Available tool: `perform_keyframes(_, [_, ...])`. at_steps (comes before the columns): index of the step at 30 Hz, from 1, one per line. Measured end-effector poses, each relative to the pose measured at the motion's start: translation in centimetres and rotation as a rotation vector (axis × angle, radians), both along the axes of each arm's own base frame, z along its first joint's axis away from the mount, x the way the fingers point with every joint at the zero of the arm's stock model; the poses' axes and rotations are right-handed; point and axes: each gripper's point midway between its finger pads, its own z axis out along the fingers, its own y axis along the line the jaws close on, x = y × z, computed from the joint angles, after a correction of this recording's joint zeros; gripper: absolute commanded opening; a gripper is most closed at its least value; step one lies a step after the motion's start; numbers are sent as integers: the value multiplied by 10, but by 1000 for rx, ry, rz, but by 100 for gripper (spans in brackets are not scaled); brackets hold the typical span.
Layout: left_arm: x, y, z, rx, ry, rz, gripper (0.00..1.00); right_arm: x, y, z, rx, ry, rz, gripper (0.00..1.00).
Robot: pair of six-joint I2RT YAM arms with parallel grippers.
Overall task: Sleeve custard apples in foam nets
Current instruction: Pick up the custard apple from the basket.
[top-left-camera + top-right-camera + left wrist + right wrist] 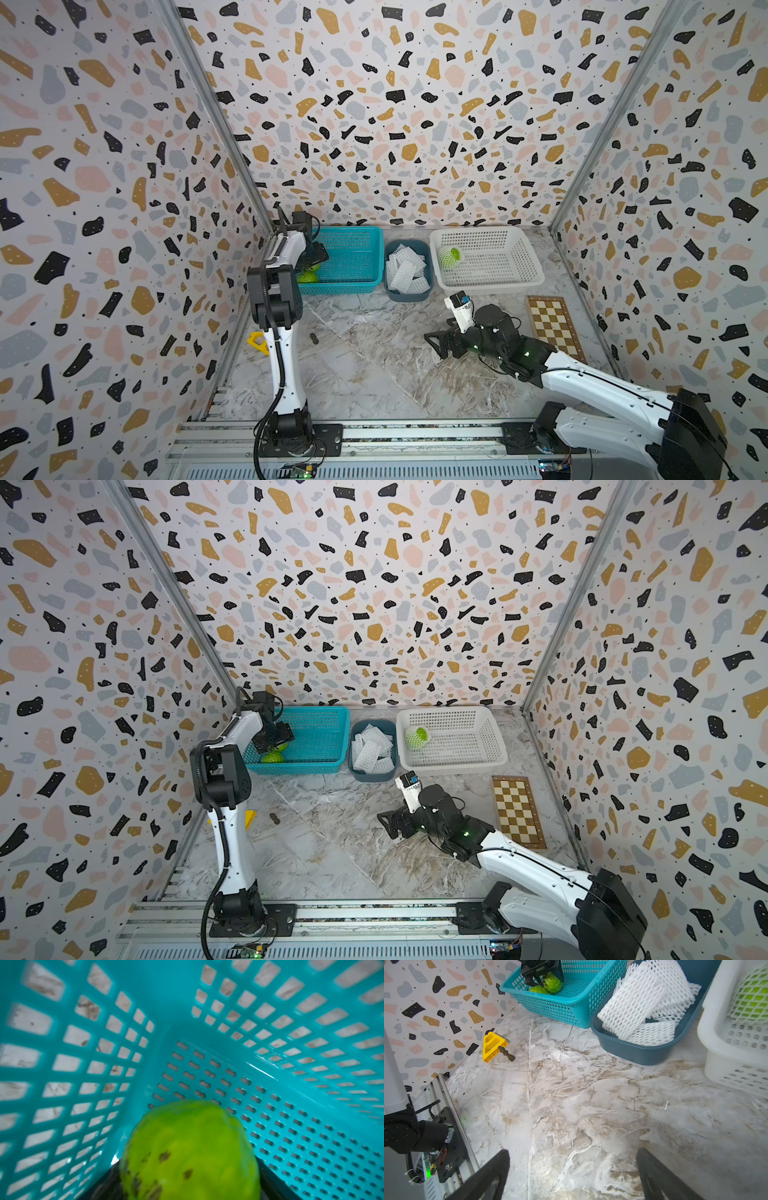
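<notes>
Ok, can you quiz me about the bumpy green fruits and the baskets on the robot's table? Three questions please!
1. Count: how many bare bumpy green custard apples are inside the teal plastic basket?
2. Fill in the gap: the spare white foam mesh nets are piled in the dark ____ plastic tub.
3. Pick one: the net-wrapped custard apple lies in
A. the teal basket
B. the tub
C. the white perforated plastic basket

Key: 1. two; 2. blue; 3. C
</notes>
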Motion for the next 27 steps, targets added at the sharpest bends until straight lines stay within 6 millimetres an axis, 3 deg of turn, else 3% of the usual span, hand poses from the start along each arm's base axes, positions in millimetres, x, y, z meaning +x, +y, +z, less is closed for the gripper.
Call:
perform_keyframes(2, [0, -2, 0, -6, 0, -12, 65, 0, 0, 0, -1, -1, -1, 96])
perform_keyframes(7, [1, -8, 2, -36, -5, -32, 64, 2, -2, 0, -7, -6, -14, 96])
perform_keyframes(11, [-3, -14, 18, -62, -26, -52, 63, 4, -5, 0, -19, -14, -30, 96])
perform_keyframes(21, [-40, -49, 139, -208, -257, -121, 63, 9, -7, 21, -2, -67, -48, 96])
perform_keyframes(27, [-77, -88, 167, -360, -314, -178, 63, 11, -6, 30, 8, -88, -43, 96])
